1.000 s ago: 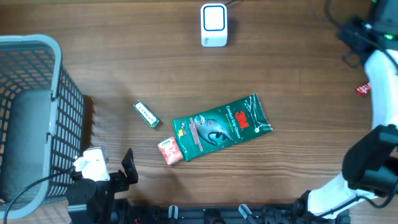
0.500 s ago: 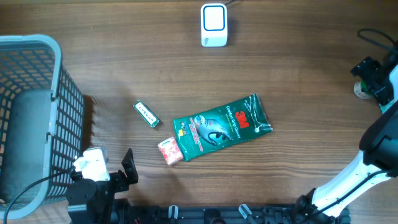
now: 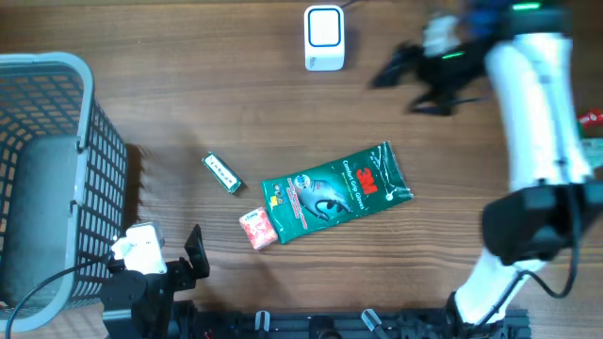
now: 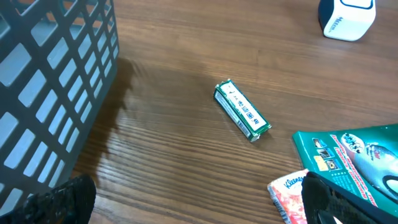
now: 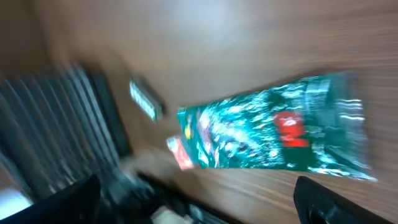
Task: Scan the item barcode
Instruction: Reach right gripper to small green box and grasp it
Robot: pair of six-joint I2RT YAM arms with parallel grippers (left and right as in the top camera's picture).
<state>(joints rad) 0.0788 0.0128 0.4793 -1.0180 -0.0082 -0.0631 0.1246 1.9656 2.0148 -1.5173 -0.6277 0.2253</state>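
Drop the empty, wide-apart right gripper (image 3: 396,87) nearward and leftward onto the green packet (image 3: 334,193), lying lengthwise near-left to far-right, ignoring the equally spread left gripper (image 4: 196,211).

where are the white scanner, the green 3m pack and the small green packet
white scanner (image 3: 324,38), overhead, top face
green 3m pack (image 3: 334,191), overhead, its middle
small green packet (image 4: 242,111), left wrist, white label

Mock shop checkout, wood table (image 3: 217,104), white barcode scanner (image 3: 324,38), grey basket (image 3: 47,62), pkgd goods (image 3: 334,193)
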